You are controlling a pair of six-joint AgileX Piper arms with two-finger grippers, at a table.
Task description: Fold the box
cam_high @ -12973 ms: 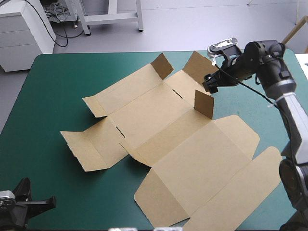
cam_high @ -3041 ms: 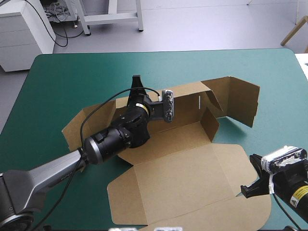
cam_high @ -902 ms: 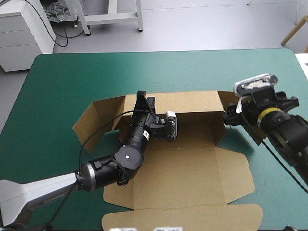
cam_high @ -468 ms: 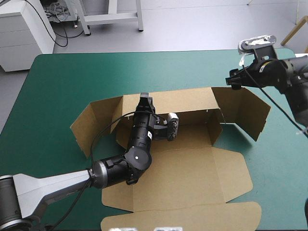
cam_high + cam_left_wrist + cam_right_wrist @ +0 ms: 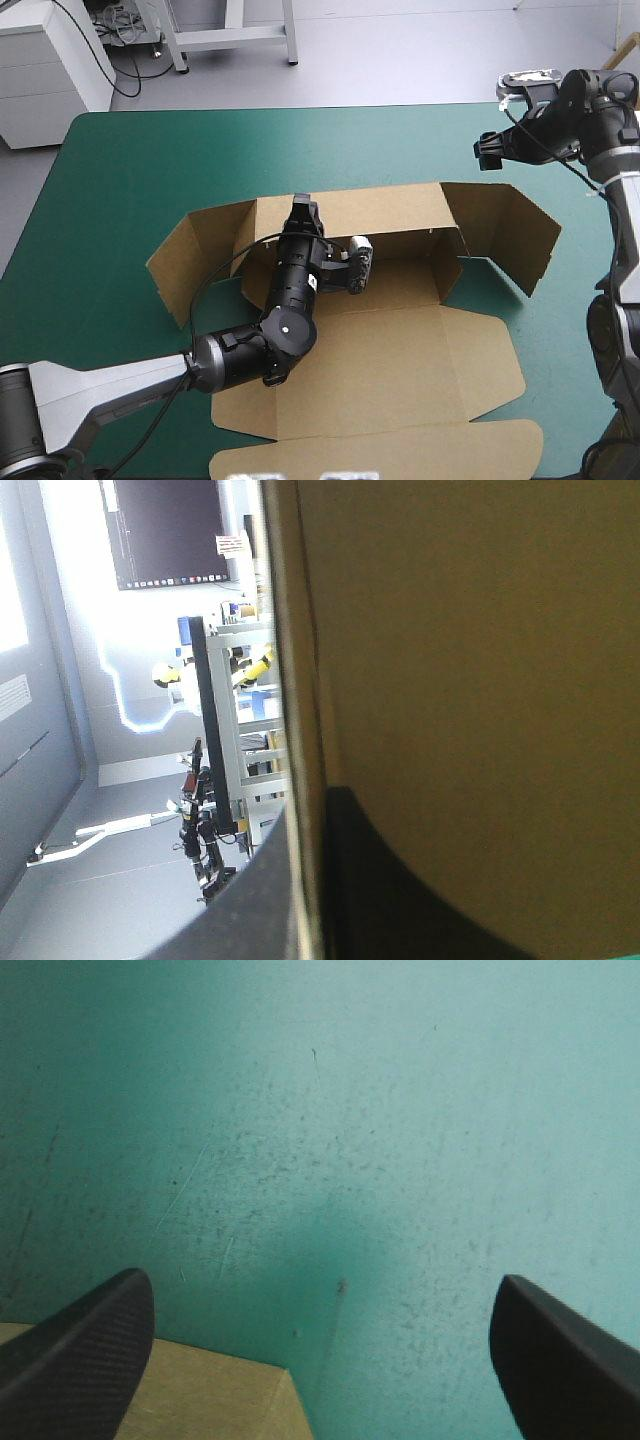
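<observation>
Box, brown board: part-raised tray at desk ctr; L pincer clamped on it, R pincer wide, holding nothing.
Box (image 5: 400, 350) sits on teal-green cover (image 5: 150, 160) of desk, ctr toward 6 o'clock. Rear wall (image 5: 390, 210) upright along its 12 o'clock side. End flaps at 9 o'clock (image 5: 190, 255) & 3 o'clock (image 5: 515, 235) stand angled outward. Short inner wall (image 5: 447, 268) up at 3 o'clock end. Lid (image 5: 380, 455) flat toward 6 o'clock. L pincer (image 5: 301, 208): arm in from 7 o'clock across tray floor, black fingers (image 5: 400, 910) all but closed over rear wall's top edge, board between them. R pincer (image 5: 487, 155): over cover at 2 o'clock, apart from box, fingers (image 5: 80, 1350) spread wide; below it bare cover & one board corner (image 5: 200, 1400).
</observation>
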